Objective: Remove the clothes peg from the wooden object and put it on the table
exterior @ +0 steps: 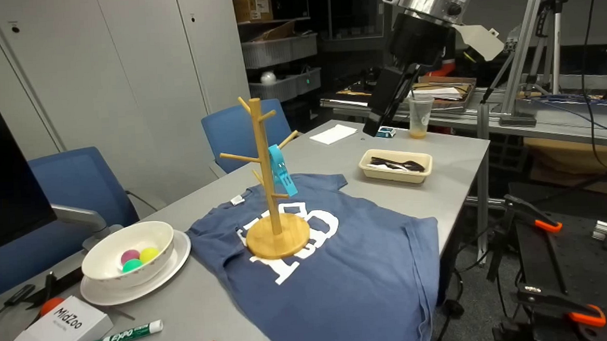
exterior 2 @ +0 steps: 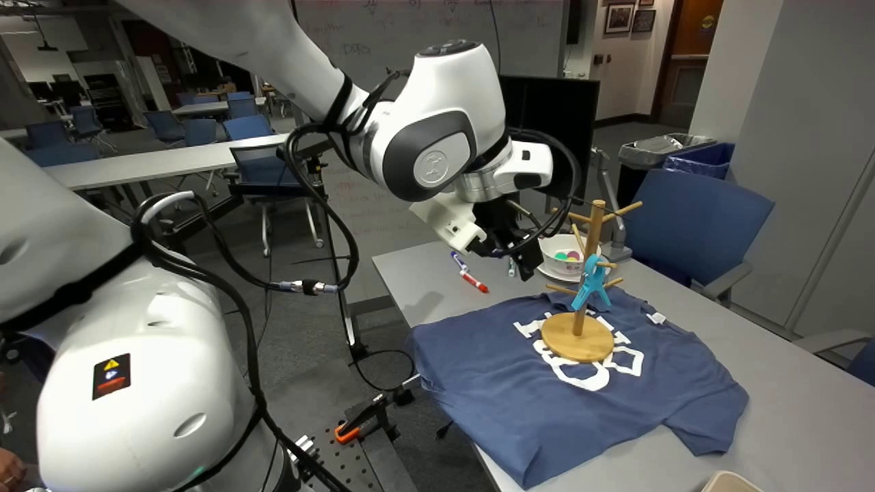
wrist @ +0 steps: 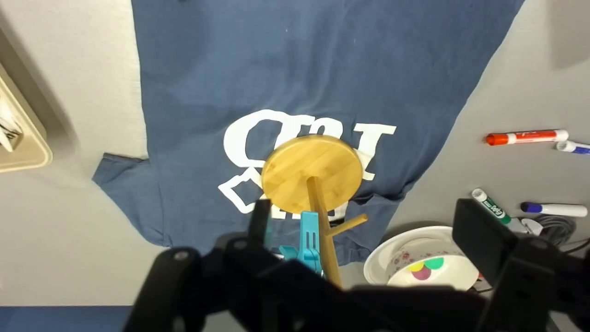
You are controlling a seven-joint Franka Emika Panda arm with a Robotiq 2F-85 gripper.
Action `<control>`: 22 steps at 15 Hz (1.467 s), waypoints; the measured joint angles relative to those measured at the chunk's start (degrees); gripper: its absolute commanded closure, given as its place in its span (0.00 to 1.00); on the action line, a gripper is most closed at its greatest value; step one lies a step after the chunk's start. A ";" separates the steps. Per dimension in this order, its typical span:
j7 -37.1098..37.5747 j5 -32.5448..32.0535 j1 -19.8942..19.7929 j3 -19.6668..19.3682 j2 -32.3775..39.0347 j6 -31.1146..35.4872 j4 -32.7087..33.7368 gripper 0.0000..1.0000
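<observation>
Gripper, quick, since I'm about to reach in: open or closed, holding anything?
Gripper: open, holding nothing; the clothes peg is on the wooden stand.

Teal peg [exterior 2: 593, 282] on wdn stand [exterior 2: 580, 321], shirt [exterior 2: 567, 410] u/neath

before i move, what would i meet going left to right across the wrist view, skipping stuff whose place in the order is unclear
From left to right: beige tray, wooden stand, white bowl, red marker.
</observation>
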 measured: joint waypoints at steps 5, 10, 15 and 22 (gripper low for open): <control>2.92 -6.27 -2.68 0.11 4.36 5.03 0.11 0.00; 8.64 -18.22 -10.15 3.31 14.28 16.55 1.91 0.00; 14.13 -28.26 -14.74 4.93 21.60 20.75 6.75 0.00; 19.75 -33.59 -12.92 4.68 30.00 21.11 14.25 0.00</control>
